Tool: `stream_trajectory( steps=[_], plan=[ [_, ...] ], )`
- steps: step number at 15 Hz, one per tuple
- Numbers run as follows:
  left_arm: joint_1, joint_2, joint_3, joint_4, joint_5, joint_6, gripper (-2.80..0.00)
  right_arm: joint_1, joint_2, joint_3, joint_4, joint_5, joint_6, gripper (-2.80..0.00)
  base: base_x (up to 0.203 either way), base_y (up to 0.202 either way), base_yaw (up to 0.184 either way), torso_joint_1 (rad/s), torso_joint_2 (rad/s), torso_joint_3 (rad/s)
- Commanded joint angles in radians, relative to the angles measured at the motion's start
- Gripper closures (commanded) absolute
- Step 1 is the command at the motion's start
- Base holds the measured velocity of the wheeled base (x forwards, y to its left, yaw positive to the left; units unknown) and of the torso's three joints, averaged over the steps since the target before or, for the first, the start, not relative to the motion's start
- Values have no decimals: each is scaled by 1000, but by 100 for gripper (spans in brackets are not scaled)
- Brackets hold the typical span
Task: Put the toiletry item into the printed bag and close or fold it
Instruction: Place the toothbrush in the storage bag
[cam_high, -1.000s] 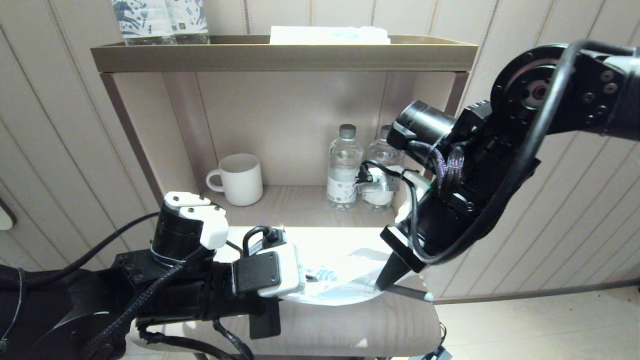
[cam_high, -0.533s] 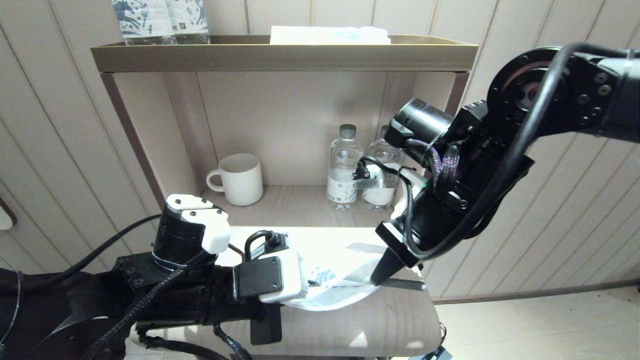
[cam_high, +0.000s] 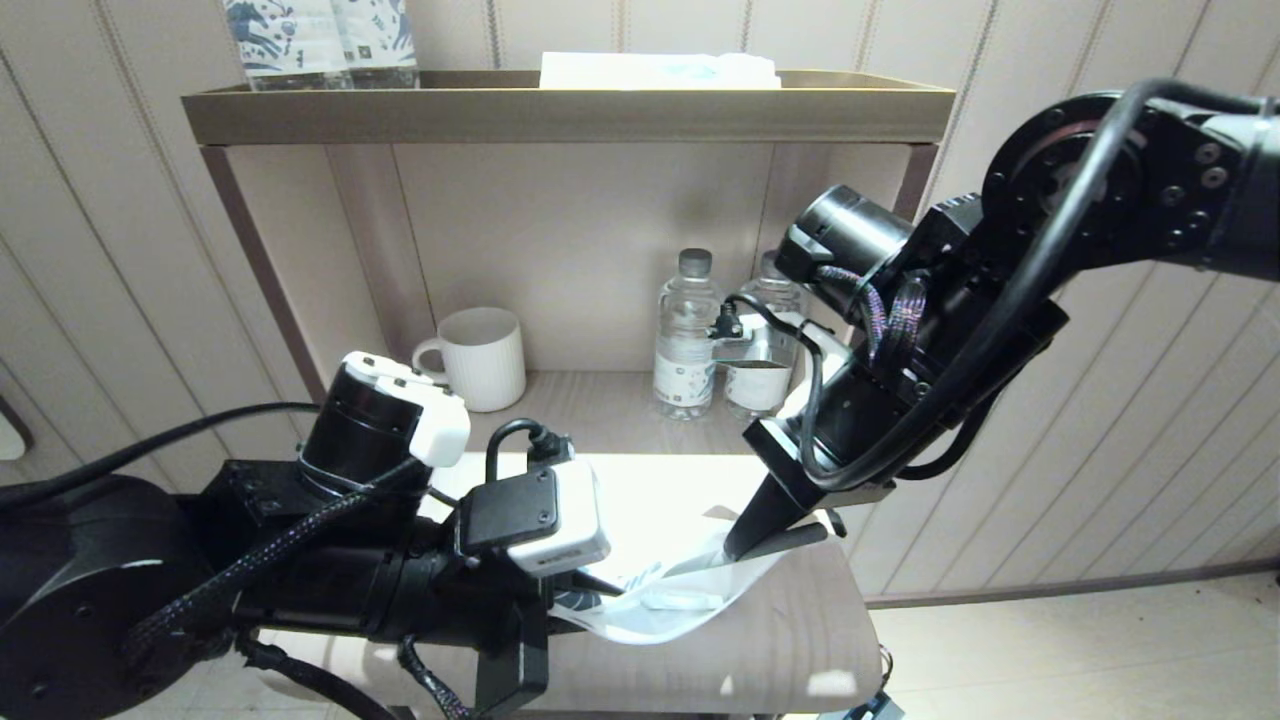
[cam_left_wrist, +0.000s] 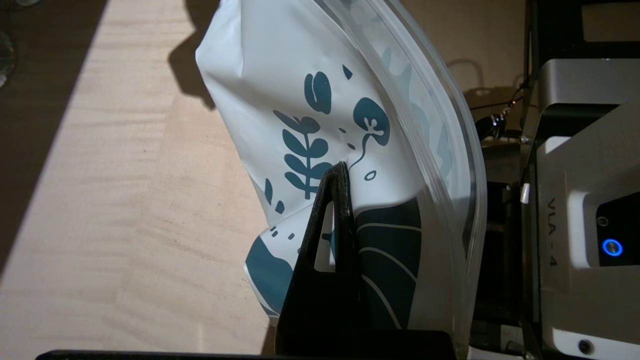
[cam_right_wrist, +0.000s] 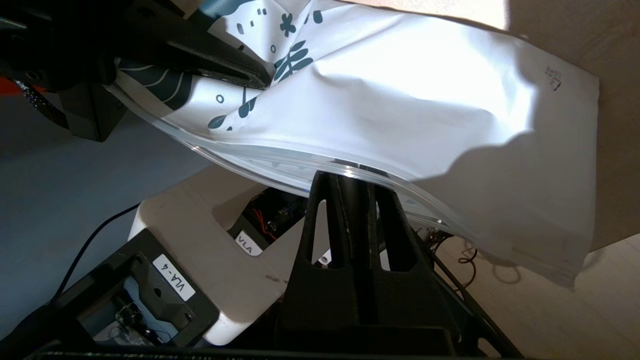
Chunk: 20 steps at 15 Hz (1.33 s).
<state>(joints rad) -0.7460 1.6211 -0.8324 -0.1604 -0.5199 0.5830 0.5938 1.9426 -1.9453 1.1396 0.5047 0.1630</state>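
The printed bag (cam_high: 665, 600) hangs slack just above the wooden table top, white with teal plant figures. My left gripper (cam_high: 598, 584) is shut on its printed side; the left wrist view shows the closed fingertips pinching a fold of the printed bag (cam_left_wrist: 320, 105). My right gripper (cam_high: 736, 546) is shut on the rim of the printed bag. In the right wrist view the closed right gripper (cam_right_wrist: 345, 176) meets the clear zip rim of the printed bag (cam_right_wrist: 400, 110).
A white ribbed mug (cam_high: 482, 358) and two water bottles (cam_high: 688, 338) stand at the back of the lower shelf. Printed upright packs (cam_high: 320, 40) and a flat white-and-blue packet (cam_high: 660, 70) sit on the top shelf. The table top (cam_high: 780, 650) ends close on the right.
My right gripper has moved left and upward, pulling the bag's rim along. The left gripper has shifted and the bag has lifted and bunched between the two grippers.
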Motion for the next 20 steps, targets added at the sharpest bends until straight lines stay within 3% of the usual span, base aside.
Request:
stream_trajectory(
  steps=[1,11,15,20],
  plan=[
    [3,-9,-30,35,-15,-2,0,-5,1,0,5,2,1,0,0,0,0,0,0,0],
    [2,45,-111,29,-18,-175,0,-6,1,-1,-86,15,95,0,0,0,0,0,0,0],
    [2,58,-104,-30,-18,-212,0,-27,6,0,-93,15,95,0,0,0,0,0,0,0],
    [2,60,-100,-31,-25,-213,0,-53,7,-1,-122,12,95,0,0,0,0,0,0,0]
  ],
)
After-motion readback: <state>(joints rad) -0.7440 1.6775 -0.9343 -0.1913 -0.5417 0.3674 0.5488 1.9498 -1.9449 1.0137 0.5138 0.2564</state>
